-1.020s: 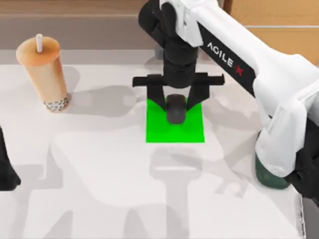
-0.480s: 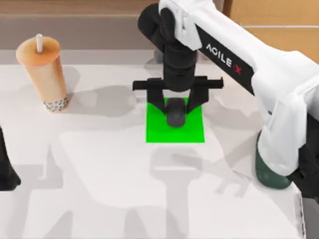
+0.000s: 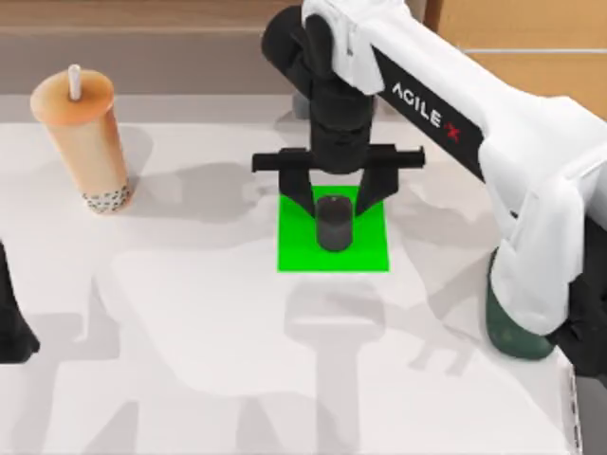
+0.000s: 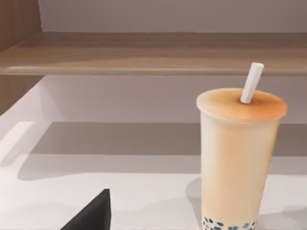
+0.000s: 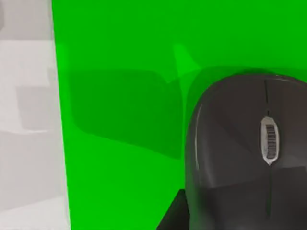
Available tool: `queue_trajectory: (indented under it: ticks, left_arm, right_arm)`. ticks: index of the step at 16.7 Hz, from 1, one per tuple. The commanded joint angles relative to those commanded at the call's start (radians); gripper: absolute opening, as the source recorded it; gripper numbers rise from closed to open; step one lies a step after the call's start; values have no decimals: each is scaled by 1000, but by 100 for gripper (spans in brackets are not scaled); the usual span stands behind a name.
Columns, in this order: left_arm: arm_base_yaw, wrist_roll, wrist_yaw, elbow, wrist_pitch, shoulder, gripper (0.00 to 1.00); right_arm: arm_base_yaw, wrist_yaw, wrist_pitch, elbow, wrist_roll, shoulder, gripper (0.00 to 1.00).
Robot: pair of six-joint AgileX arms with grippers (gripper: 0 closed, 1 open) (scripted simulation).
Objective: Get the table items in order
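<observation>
1. The black computer mouse [image 3: 333,224] lies flat on the bright green mat [image 3: 365,248], roughly at the mat's middle and nearer its far edge than its near one.
2. The right pincer [image 3: 336,204] hangs over the mouse, pointing down at the mat. Its two fingers stand spread wide, one on each side of the mouse, and they grip nothing.
3. In the right wrist view the mouse [image 5: 247,153] shows its scroll wheel and sits on the green mat [image 5: 120,120], with a strip of white bench [image 5: 29,124] beside the mat's edge.
4. The bubble-tea cup [image 3: 83,142] stands upright on the bench [image 3: 190,360], well to the left of the mat and apart from it. Its white straw sticks up through the lid and dark pearls lie at its bottom.
5. The left wrist view shows the same cup [image 4: 239,158] upright on the bench, with a wooden shelf [image 4: 144,52] behind it.
6. A dark green phone stand [image 3: 512,336] sits on the bench to the right of the mat, partly hidden beneath the right arm.
7. The left arm rests at the bench's left edge, far from the mat; I cannot tell how its pincer stands.
</observation>
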Motion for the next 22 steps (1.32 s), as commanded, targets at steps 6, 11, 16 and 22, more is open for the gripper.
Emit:
queue_trajectory:
  ticks: [6,11,16,22]
  left_arm:
    - [0,0,0,0,0,0,100]
    - [0,0,0,0,0,0,100]
    - [0,0,0,0,0,0,100]
    - [0,0,0,0,0,0,100]
  right_arm:
    - [0,0,0,0,0,0,100]
    - [0,0,0,0,0,0,100]
    - [-8,3,-1,-14,1,-30,100]
    - [-50,25,7,-243,-5,-354,100]
